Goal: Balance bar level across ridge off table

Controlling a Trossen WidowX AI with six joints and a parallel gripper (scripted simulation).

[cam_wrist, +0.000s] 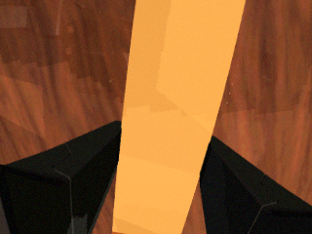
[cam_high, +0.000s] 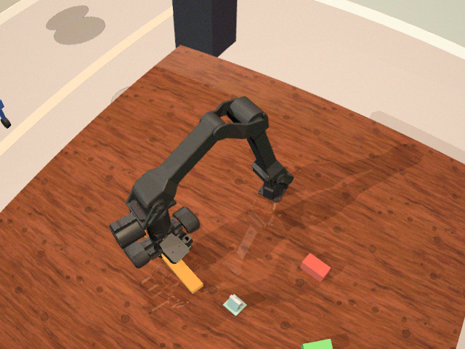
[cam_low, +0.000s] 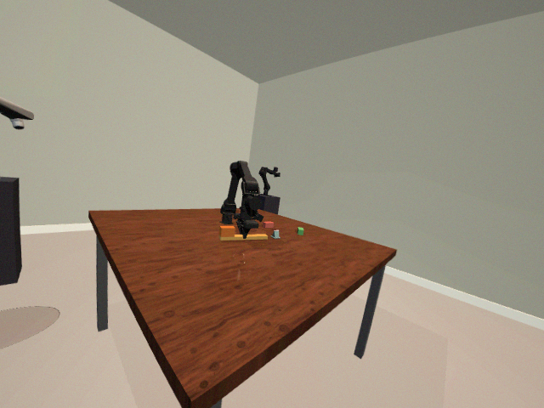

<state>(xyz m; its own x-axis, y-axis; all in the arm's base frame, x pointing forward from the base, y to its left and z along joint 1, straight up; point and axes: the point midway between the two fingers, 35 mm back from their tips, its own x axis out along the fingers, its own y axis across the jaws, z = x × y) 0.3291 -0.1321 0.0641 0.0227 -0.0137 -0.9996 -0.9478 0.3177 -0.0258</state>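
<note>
The bar (cam_high: 184, 274) (cam_low: 259, 237) (cam_wrist: 168, 73) is long, flat and yellow-orange, with a raised orange block (cam_low: 227, 231) on one end. It appears to lie flat on the table. My gripper (cam_low: 244, 235) (cam_wrist: 167, 131) is shut on the bar, with one finger against each long side, between the orange block and the plain end. In the top view the arm hides the fingertips and the block end. The ridge (cam_high: 235, 302) (cam_low: 276, 233) is a small pale teal upright on a thin square base, standing a short way beyond the bar's plain end.
A red block (cam_high: 314, 267) (cam_low: 268, 224) lies on the wooden table (cam_high: 94, 150) (cam_low: 219, 307), on the other side of the ridge from the bar. A green block (cam_high: 318, 344) (cam_low: 300, 230) also lies there, cut off by the lower edge in the top view.
</note>
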